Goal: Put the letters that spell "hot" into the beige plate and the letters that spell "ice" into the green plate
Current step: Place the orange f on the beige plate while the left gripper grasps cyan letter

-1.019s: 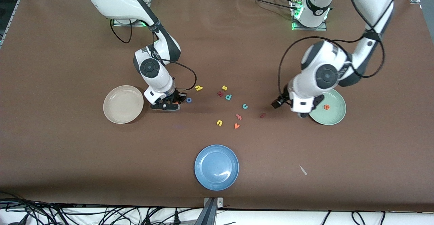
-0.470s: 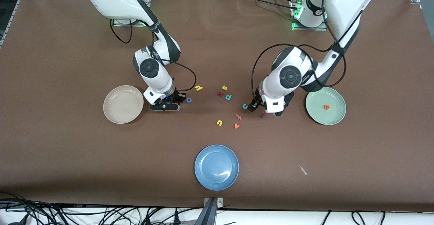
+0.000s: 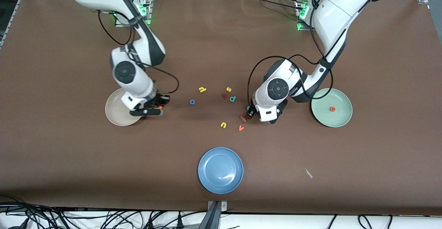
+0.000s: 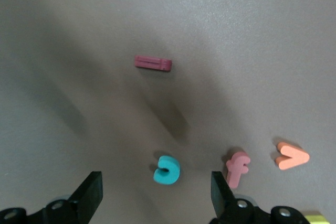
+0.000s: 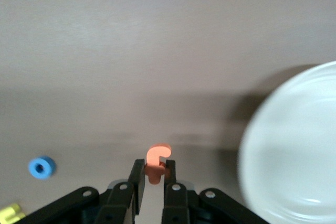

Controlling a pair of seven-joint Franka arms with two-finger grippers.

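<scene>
My right gripper (image 3: 159, 106) (image 5: 154, 169) is shut on the orange t (image 5: 156, 161), over the table just beside the beige plate (image 3: 117, 115) (image 5: 294, 145). The blue o (image 3: 192, 102) (image 5: 41, 167) and yellow h (image 3: 202, 89) lie toward the table's middle. My left gripper (image 3: 250, 113) (image 4: 155, 187) is open low over the teal c (image 4: 167, 169), which sits between its fingers. The dark red i (image 4: 153, 63) lies close by; the left arm hides it in the front view. The orange e (image 3: 332, 109) lies in the green plate (image 3: 342, 119).
A salmon f-shaped letter (image 3: 243, 118) (image 4: 237, 167) and an orange v (image 3: 241, 128) (image 4: 292, 156) lie right beside the left gripper. A yellow u (image 3: 223, 125), yellow s (image 3: 228, 89), teal d (image 3: 232, 98) and wider dark red letter (image 3: 224, 95) lie mid-table. A blue plate (image 3: 220, 170) sits nearest the camera.
The right arm lifted the orange t from beside the blue o and carried it toward the beige plate. The left arm swung from the green plate to over the teal c.
</scene>
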